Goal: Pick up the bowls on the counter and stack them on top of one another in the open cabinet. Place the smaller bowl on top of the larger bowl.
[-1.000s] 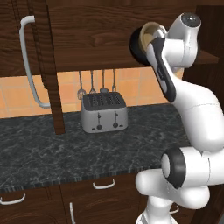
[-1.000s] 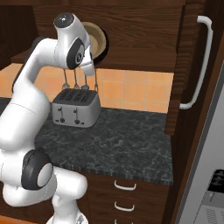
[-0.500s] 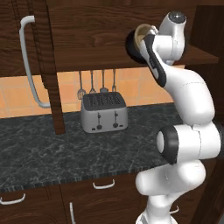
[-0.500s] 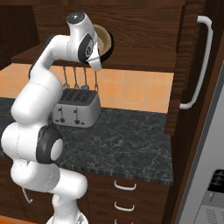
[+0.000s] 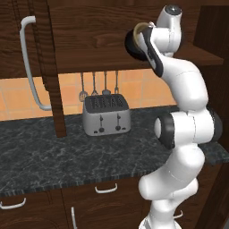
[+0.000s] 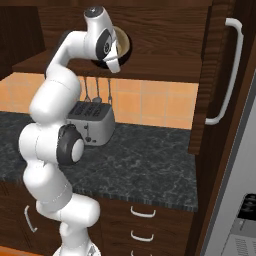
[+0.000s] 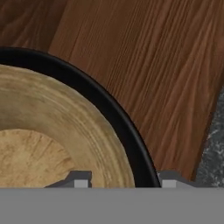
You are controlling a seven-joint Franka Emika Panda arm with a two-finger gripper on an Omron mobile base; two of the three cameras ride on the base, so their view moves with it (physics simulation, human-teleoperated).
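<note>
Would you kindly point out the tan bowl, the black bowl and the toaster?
tan bowl (image 7: pixel 48 127): hand view, inner wall.
black bowl (image 7: pixel 109 111): hand view, rim.
toaster (image 5: pixel 107 120): left base view, front face.

A simulated home kitchen. A silver toaster (image 5: pixel 106 115) sits on a dark marbled counter (image 5: pixel 67 156). Utensils (image 5: pixel 99 84) hang on orange tiles beneath wooden cabinets (image 6: pixel 220 70).

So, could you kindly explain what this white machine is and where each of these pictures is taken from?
It is a white robot arm on a driving base, in a rendered kitchen. Two cameras on the base look over it from behind, left and right. The third sits on its hand and looks along the pincer. The arm reaches up to the open cabinet, where the tan bowl sits inside the black bowl, held in the pincer at the shelf. A silver toaster stands on the dark counter. Whether the pincer is open or shut is not clear.
</note>
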